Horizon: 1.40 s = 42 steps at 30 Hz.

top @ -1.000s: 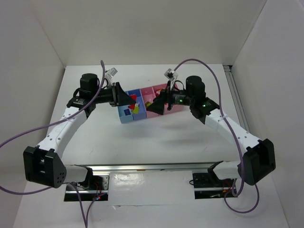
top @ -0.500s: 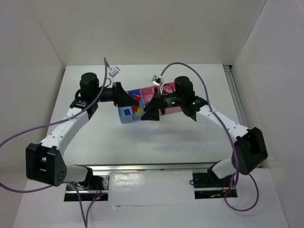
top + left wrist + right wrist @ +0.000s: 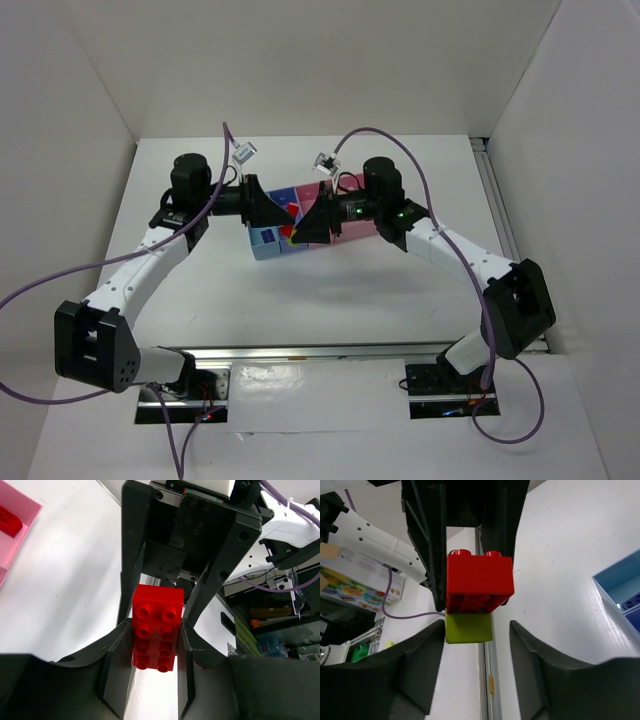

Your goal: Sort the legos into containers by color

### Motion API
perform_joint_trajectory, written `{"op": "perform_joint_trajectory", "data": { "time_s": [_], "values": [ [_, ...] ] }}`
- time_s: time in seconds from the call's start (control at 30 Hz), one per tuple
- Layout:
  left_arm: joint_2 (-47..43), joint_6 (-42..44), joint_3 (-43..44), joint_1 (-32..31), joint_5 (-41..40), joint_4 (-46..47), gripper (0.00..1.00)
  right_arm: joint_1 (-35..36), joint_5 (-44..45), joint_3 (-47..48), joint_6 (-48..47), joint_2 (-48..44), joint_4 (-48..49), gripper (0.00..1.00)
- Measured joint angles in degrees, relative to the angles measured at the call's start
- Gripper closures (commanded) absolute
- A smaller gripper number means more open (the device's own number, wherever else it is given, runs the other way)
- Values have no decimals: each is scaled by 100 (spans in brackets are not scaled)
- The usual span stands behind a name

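Your right arm has swung in toward the left one over the last second, so the right gripper (image 3: 298,232) now meets the left gripper (image 3: 280,212) nose to nose; the left one has hardly shifted.

The left gripper is clamped on the red brick (image 3: 156,627), pads on its two long sides, so the brick's long axis runs across the fingers. Pressed onto the face of the red brick opposite its studs is a lime brick (image 3: 468,628) (the piece that, as I judge it, has to be pulled off and binned apart). The coming move turns on that one. It lies dead ahead of the right gripper and just beneath the red brick, between fingers (image 3: 415,670) that stand apart: nearly touching on one side, a plain gap on the other, so nothing is gripped yet. The right arm is the nearer one to it.

The left wrist view gives you the red brick's studs and the clamp, but no lime at all. The right wrist view shows the lime piece end-on, its length hidden. The top view shows the containers (image 3: 264,247) lying below the red brick, though there the gripper bodies mask both pieces.
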Motion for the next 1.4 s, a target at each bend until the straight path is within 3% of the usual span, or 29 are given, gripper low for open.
{"op": "perform_joint_trajectory", "data": {
  "time_s": [0.03, 0.17, 0.2, 0.3, 0.53, 0.77, 0.93, 1.1, 1.17, 1.23, 1.33, 1.4],
  "values": [
    [0, 7, 0, 2, -2, 2, 100, 0, -26, 0, 28, 15, 22, 46],
    [0, 26, 0, 11, 11, 48, 100, 15, -109, 0, 181, 33, 138, 77],
    [-2, 31, 0, 7, 9, 76, 100, 9, -122, 2, 219, 39, 136, 81],
    [11, 28, 0, 9, 0, 81, 100, 11, -46, 79, 109, 50, -87, 86],
    [-44, 28, 2, 490, -131, -225, 100, -232, 688, -17, -114, 48, -540, 87],
    [-179, 197, 184, 909, -1460, -1335, 100, -188, 3462, 254, 4, 337, -1460, 87],
    [-466, 199, 190, 872, -2592, -1943, 100, 7, 4968, 868, 107, 1172, -1663, 82],
    [-793, 216, 190, 826, -3077, -2168, 100, 17, 5770, 1346, 116, 1969, -1930, 78],
    [-807, 219, 190, 782, -3176, -2223, 100, 20, 5941, 1659, 96, 2321, -2006, 61],
    [-807, 221, 179, 739, -3228, -2280, 100, 20, 6030, 1893, 72, 2551, -2048, 37],
    [-807, 238, 173, 634, -3316, -2361, 100, 20, 6133, 2061, 7, 2708, -2107, 22],
    [-807, 299, 173, 549, -3379, -2378, 100, 20, 6192, 2070, -44, 2684, -2177, 20]
  ]
}}
